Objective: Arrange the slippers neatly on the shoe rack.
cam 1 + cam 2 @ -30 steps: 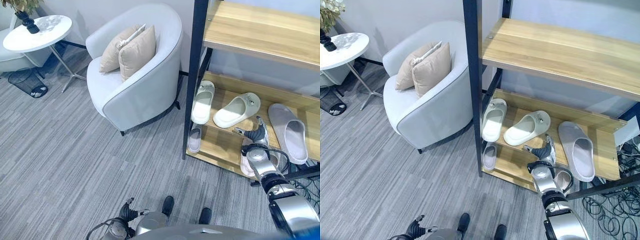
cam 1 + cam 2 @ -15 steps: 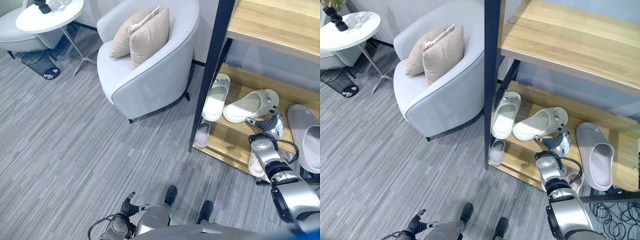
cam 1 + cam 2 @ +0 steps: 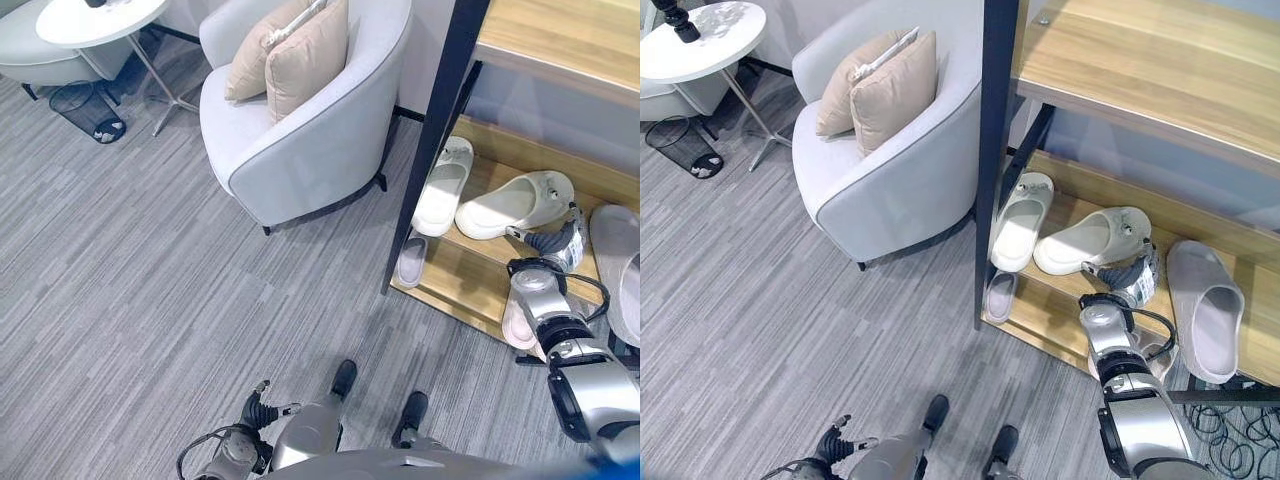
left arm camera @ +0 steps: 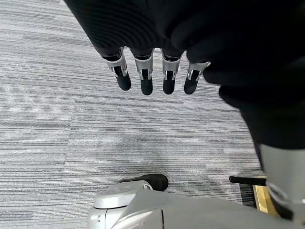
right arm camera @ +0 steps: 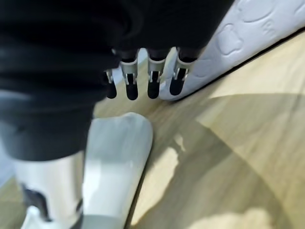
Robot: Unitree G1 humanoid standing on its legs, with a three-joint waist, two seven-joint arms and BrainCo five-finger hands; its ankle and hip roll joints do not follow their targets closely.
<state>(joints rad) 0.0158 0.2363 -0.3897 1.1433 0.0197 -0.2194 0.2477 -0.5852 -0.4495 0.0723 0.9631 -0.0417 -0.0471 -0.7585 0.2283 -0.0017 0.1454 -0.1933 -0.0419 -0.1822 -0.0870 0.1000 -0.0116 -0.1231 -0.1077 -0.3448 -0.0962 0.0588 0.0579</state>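
Note:
The shoe rack (image 3: 440, 130) has wooden shelves in a black frame. On its middle shelf lie a cream slipper (image 3: 442, 185) pointing inwards, a second cream slipper (image 3: 515, 203) lying at an angle, and a grey slipper (image 3: 620, 270) at the right. A small grey slipper (image 3: 411, 262) and a pale pink one (image 3: 520, 325) sit on the bottom shelf. My right hand (image 3: 553, 243) hovers open beside the angled cream slipper (image 5: 238, 38), its fingers (image 5: 155, 81) straight and holding nothing. Low over the carpet, my left hand (image 3: 262, 408) hangs open.
A pale armchair (image 3: 320, 130) with two beige cushions (image 3: 300, 55) stands just left of the rack. A round white table (image 3: 100, 15) and a black wire bin (image 3: 85, 105) are at the far left. The rack's upper shelf (image 3: 560, 40) overhangs the slippers.
The camera has shifted, so the rack and the chair sit differently in view. My right hand stays by the angled cream slipper; no slipper has moved.

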